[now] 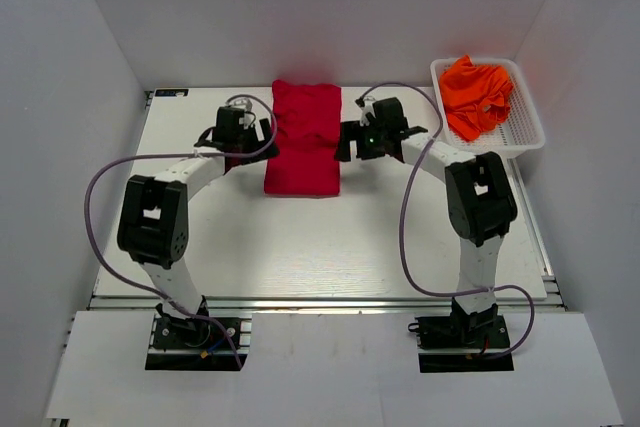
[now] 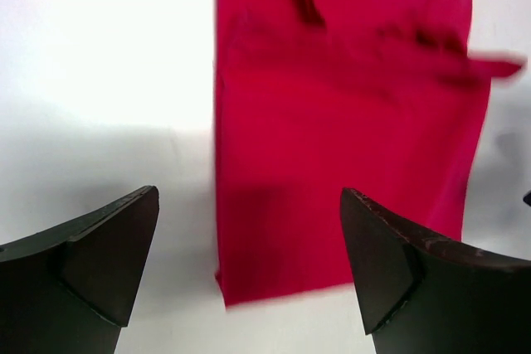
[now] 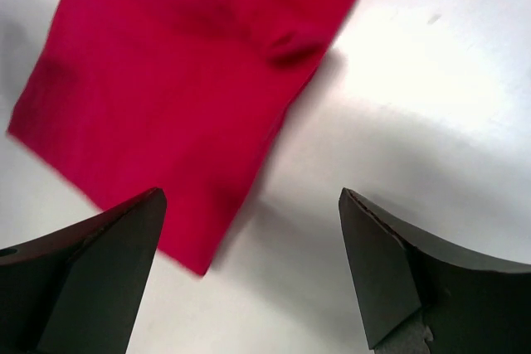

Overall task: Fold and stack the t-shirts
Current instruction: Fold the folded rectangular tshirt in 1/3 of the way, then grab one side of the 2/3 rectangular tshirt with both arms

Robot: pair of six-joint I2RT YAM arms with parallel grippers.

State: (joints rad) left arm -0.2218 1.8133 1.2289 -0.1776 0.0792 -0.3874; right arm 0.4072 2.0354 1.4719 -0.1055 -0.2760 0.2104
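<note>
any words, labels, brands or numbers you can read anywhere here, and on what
No text can be read in any view.
The dark strip at the far left corner of the table may be a label, but it is too small to read.
No print or label shows on the red shirt, the orange shirts or the white basket.

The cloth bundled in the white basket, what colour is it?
The cloth is bright orange, plain; the top external view shows it best.
</note>
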